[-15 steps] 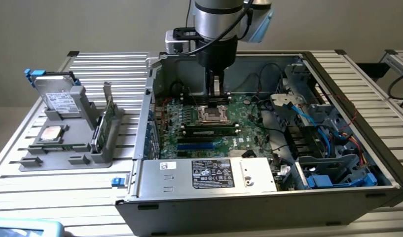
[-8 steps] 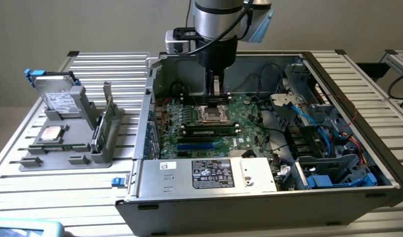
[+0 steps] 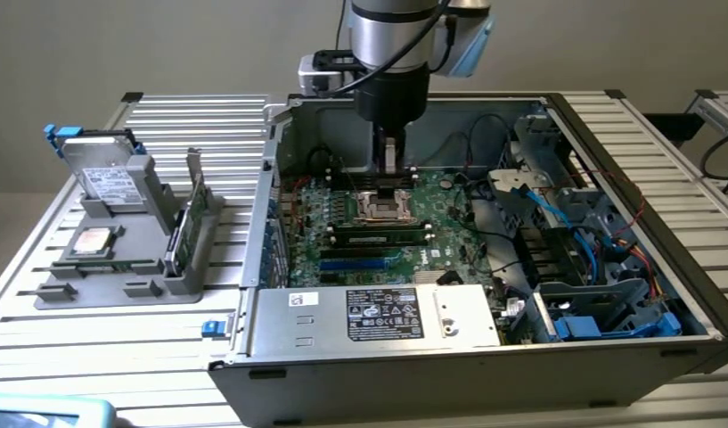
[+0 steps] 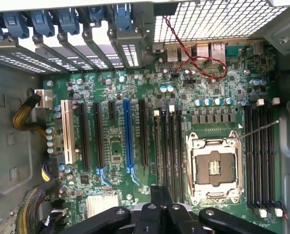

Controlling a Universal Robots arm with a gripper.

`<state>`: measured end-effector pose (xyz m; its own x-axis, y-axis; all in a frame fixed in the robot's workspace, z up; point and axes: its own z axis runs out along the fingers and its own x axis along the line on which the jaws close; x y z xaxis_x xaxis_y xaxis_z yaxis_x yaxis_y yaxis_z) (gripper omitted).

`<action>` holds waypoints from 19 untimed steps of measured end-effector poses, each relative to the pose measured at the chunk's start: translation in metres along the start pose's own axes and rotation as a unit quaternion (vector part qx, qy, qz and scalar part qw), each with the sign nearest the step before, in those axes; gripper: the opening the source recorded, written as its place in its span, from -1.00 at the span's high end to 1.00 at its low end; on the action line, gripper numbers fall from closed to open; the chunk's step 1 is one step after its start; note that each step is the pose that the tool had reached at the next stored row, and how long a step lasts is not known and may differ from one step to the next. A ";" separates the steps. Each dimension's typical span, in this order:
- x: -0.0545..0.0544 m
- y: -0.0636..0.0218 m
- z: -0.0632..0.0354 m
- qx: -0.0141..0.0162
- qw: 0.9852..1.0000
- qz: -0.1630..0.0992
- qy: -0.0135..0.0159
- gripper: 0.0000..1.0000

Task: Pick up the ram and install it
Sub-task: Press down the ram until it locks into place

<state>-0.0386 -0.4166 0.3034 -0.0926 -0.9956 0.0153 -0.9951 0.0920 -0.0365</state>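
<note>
Now the hand [image 3: 392, 185], fingers together, hovers over the motherboard [image 3: 453, 234], holding nothing.

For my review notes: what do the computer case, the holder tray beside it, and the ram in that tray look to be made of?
Computer case: apparently sheet metal, matte grey, with thin folded edges and a perforated panel.
Holder tray: looks like moulded or printed grey plastic, dull and uniform, with blocky slots.
Ram: seemingly a green circuit board standing on edge; its chips are too small to make out.
</note>
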 end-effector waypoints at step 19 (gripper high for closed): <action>0.000 -0.0005 -0.0164 -0.002 0.992 0.128 0.005 0.79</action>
<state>-0.0388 -0.4166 0.3199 -0.3417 -0.9397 0.0163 -0.9394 0.3410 -0.0366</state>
